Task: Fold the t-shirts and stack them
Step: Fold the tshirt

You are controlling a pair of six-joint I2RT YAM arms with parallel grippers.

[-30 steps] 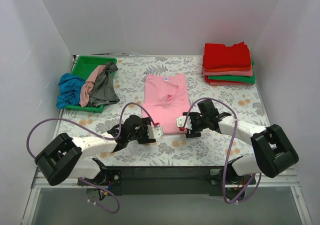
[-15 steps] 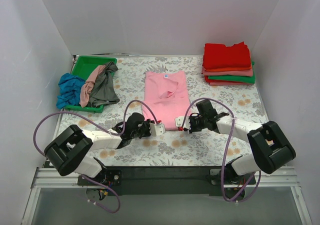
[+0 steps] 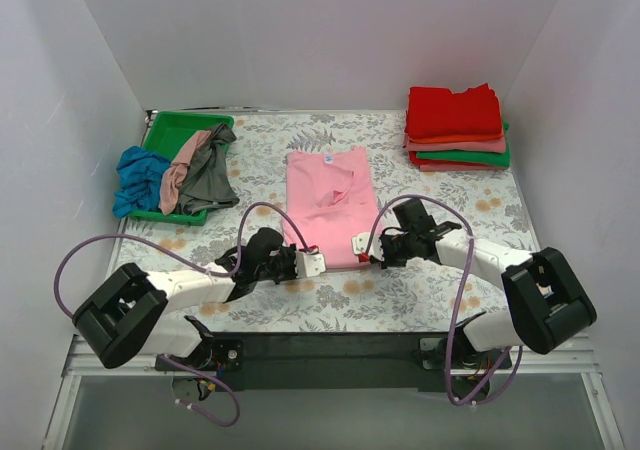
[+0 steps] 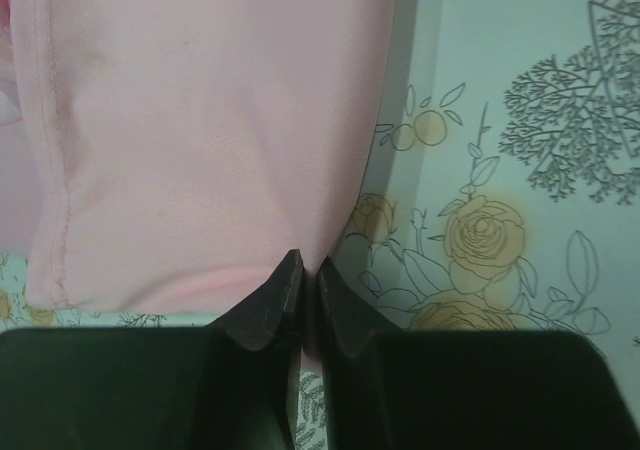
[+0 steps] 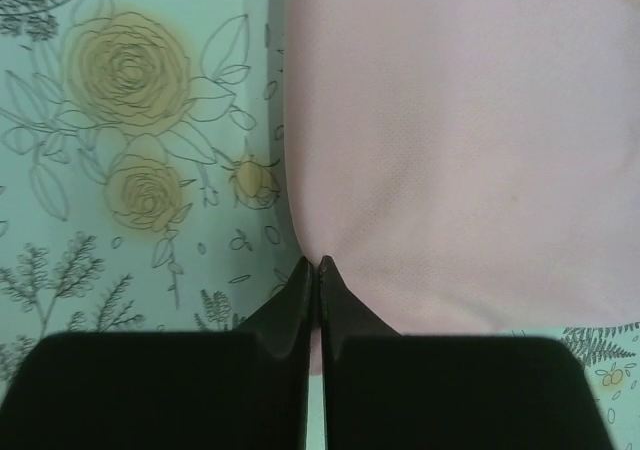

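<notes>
A light pink t-shirt [image 3: 328, 195] lies folded lengthwise in the middle of the floral table. My left gripper [image 3: 300, 257] is shut on its near left corner, and in the left wrist view the jaws [image 4: 310, 265] pinch the pink cloth [image 4: 200, 120] at its edge. My right gripper [image 3: 371, 253] is shut on the near right corner, with the closed jaws [image 5: 317, 263] biting the edge of the cloth [image 5: 450, 120]. A stack of folded t-shirts [image 3: 457, 130], red on top with salmon and green below, sits at the back right.
A bright green tray [image 3: 170, 130] stands at the back left. Crumpled blue [image 3: 138, 175], salmon [image 3: 180, 170] and grey [image 3: 210, 170] shirts hang over its near side. White walls close in the table on three sides.
Both grippers went from open to shut on the pink shirt's near corners. The arms shifted slightly at the near hem and the shirt has slid a little.
</notes>
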